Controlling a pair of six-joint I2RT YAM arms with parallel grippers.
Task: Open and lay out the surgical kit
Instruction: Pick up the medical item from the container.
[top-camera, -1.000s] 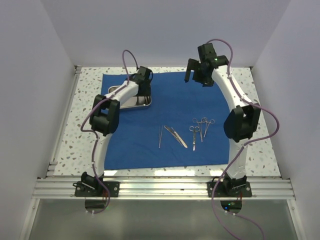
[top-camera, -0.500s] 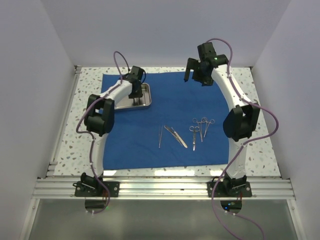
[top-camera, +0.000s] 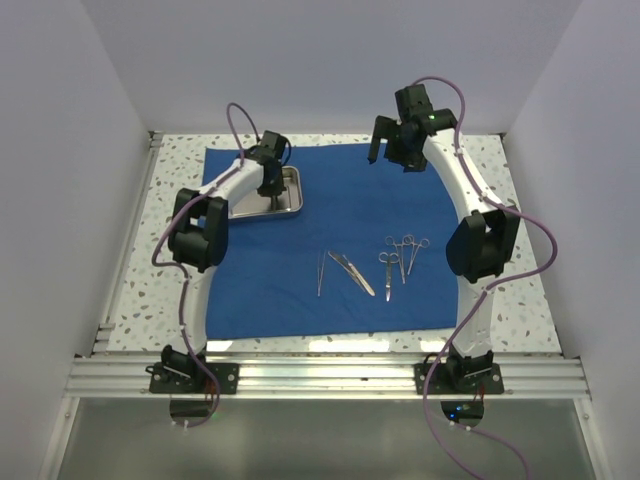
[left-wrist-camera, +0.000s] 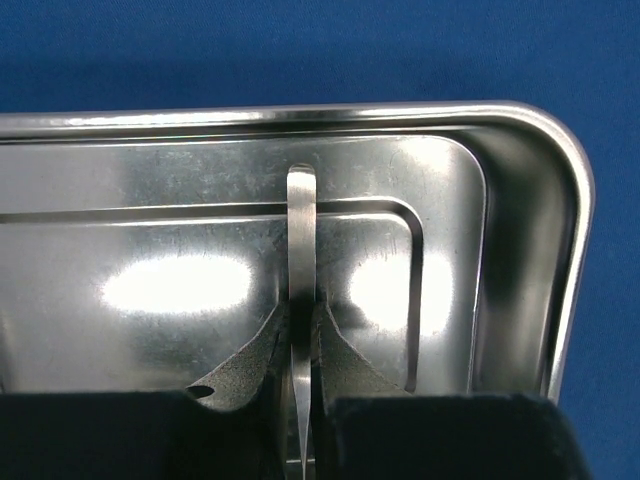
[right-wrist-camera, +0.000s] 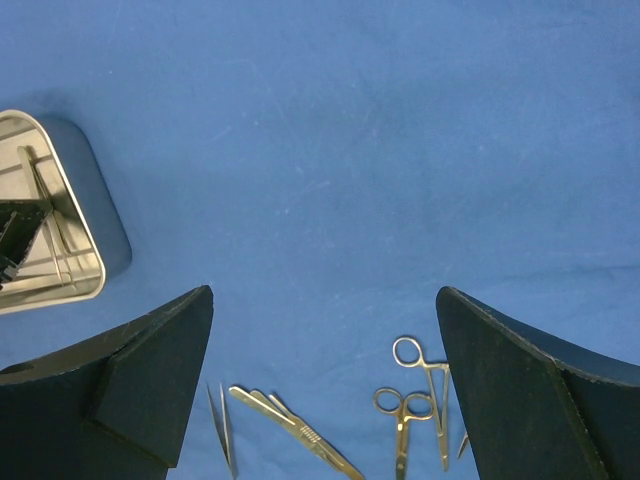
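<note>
Blue cloth (top-camera: 340, 200) lies spread flat over the speckled table (top-camera: 520, 300), so the unwrapping looks done. The step in hand is, by the look of it, emptying the tray. That steel tray (top-camera: 297, 190) sits on the far left part of the cloth.

The left arm reaches forward over it, wrist bent down so the left gripper (left-wrist-camera: 300, 325) points into the tray. The right arm arches over the far right part of the cloth. Its right gripper (right-wrist-camera: 322, 300) hangs above bare fabric, jaws wide and nothing between them.

Nearer the bases, about mid-cloth, a row of instruments (top-camera: 386, 270) lies side by side (ring-handled pieces to the right, straight slim ones to the left).

Smallest of all is the slim steel instrument (left-wrist-camera: 300, 230) in the tray. The left wrist view shows the left jaws pinched narrow on it — a finger on each side, its rounded end sticking out ahead.

The next move probably calls for a straight lift clear of the tray's rim, without letting the thin strip slip or twist, then a carry to a free spot beside the row.
</note>
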